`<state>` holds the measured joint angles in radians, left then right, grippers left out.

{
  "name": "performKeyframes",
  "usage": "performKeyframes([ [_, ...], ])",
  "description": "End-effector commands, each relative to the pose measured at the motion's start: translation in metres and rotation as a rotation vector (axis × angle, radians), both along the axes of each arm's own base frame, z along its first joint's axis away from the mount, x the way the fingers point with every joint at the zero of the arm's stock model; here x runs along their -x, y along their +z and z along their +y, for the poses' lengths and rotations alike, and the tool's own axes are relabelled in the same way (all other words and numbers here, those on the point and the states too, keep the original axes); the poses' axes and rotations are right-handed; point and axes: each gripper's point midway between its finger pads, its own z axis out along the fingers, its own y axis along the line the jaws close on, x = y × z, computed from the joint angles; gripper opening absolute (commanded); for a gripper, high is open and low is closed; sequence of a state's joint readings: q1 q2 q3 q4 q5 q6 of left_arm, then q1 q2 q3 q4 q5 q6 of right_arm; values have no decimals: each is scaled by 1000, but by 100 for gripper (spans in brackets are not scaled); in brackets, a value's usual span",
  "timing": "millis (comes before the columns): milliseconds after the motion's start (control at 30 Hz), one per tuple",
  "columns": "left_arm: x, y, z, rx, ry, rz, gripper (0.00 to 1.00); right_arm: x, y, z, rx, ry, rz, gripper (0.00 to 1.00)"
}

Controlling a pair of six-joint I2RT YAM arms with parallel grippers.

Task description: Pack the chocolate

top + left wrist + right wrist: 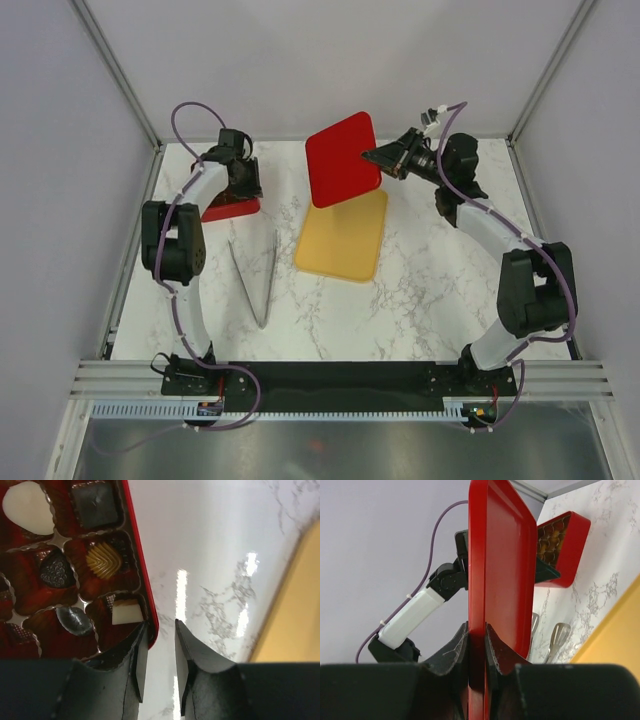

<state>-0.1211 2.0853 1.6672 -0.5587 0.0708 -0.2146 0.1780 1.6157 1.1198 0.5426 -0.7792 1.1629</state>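
The chocolate pieces, white [27,507], dark [95,502], gold [103,561] and a cream square [125,612], sit in the compartments of the red box [141,565]. The box lies at the far left of the table [232,208], under my left gripper [245,190]. In the left wrist view that gripper [160,630] is open and empty, with its jaws on either side of the box's right rim. My right gripper [477,630] is shut on the edge of the red lid [497,555]. It holds the lid [343,158] roughly flat in the air above the table's far middle.
A flat yellow tray [343,236] lies in the middle, below the raised lid. Metal tongs [255,275] lie to the tray's left. Frame rails and grey walls close in the table at the sides and back.
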Motion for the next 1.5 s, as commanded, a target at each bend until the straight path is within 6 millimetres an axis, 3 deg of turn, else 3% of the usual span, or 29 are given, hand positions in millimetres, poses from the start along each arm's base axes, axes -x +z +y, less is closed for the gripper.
performKeyframes([
  [0, -1, 60, -25, 114, -28, -112, 36, -15, 24, 25, -1, -8, -101, 0],
  [33, 1, 68, -23, 118, -21, -113, 41, -18, 26, 31, -6, -8, -101, 0],
  [67, -2, 91, -20, 126, -13, -154, 44, -27, 25, 39, -9, -5, -102, 0],
  [133, 0, 107, -1, 140, 46, -152, 50, -32, 30, 58, -40, 2, -104, 0],
  [167, -1, 125, 4, 184, 66, -178, 51, -38, 32, 70, -60, 16, -119, 0],
  [233, -1, 139, 35, 240, 140, -195, 52, -46, 47, 84, -118, 19, -132, 0],
  [300, 2, 152, 60, 324, 201, -205, 53, -55, 35, 110, -144, 41, -116, 0],
  [333, 5, 150, 64, 353, 208, -197, 53, -59, 48, 119, -164, 51, -145, 0],
  [367, 3, 155, 67, 385, 198, -221, 54, -68, 27, 133, -163, 63, -104, 0],
  [400, 7, 162, 69, 454, 184, -234, 54, -64, 25, 150, -173, 93, -105, 0],
  [433, 13, 152, 69, 492, 185, -212, 56, -65, 23, 159, -185, 111, -104, 0],
  [533, 18, 158, 76, 571, 159, -251, 64, -70, 17, 183, -254, 161, -93, 0],
  [567, 23, 147, 77, 597, 150, -240, 66, -73, 13, 189, -282, 179, -105, 0],
  [600, 22, 161, 73, 661, 76, -302, 70, -71, 14, 194, -314, 205, -80, 0],
  [633, 27, 153, 71, 703, 56, -294, 71, -69, 13, 199, -328, 222, -81, 0],
  [700, 31, 155, 68, 797, 7, -294, 71, -68, 9, 211, -347, 257, -85, 0],
  [900, 29, 152, 67, 842, -52, -333, 70, -68, -12, 239, -321, 274, -76, 0],
  [1133, 19, 137, 81, 808, 13, -315, 46, -81, -46, 254, -297, 277, -21, 6],
  [1467, -3, 115, 96, 774, 63, -301, 29, -110, -119, 272, -206, 220, 71, 22],
])
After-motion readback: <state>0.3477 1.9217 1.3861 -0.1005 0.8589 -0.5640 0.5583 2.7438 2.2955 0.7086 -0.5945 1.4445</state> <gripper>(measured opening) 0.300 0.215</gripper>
